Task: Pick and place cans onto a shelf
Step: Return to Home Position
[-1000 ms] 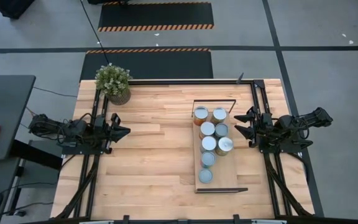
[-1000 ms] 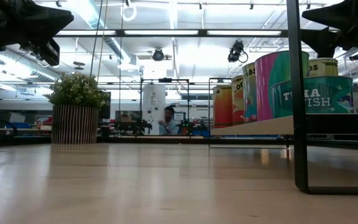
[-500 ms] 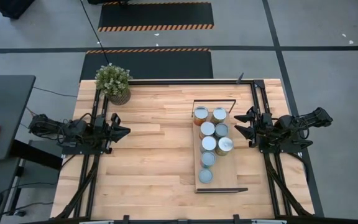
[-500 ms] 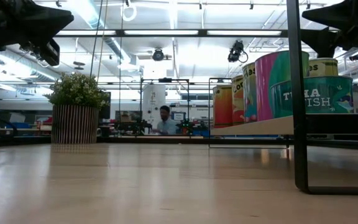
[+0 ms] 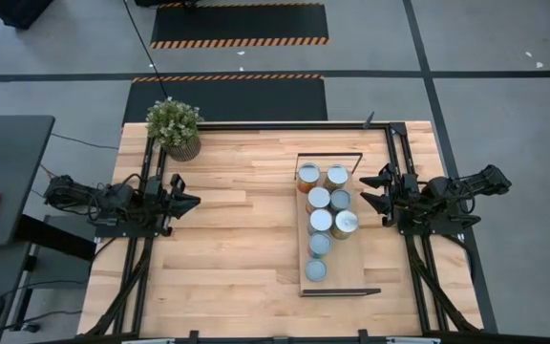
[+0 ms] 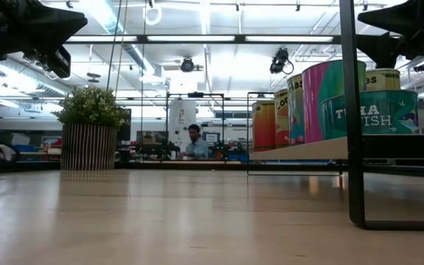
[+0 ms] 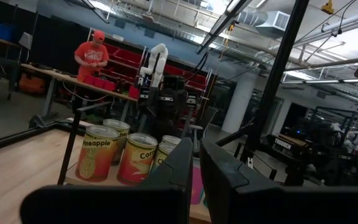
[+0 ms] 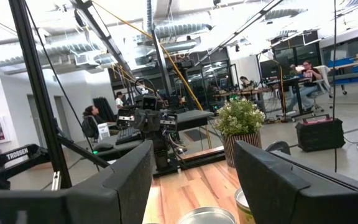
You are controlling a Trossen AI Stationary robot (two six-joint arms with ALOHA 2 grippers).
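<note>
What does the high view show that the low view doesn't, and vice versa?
High only: tops of the cans, the whole shelf, and where the hands sit: left hand at the left of the table, right hand beside the shelf. Low only: labels, like the tuna can, and a person behind. Both: cans, shelf, potted plant.

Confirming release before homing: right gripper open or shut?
Open. The right gripper, beside the shelf, has its jaws spread in the high view; its wrist view shows a wide gap between them.
</note>
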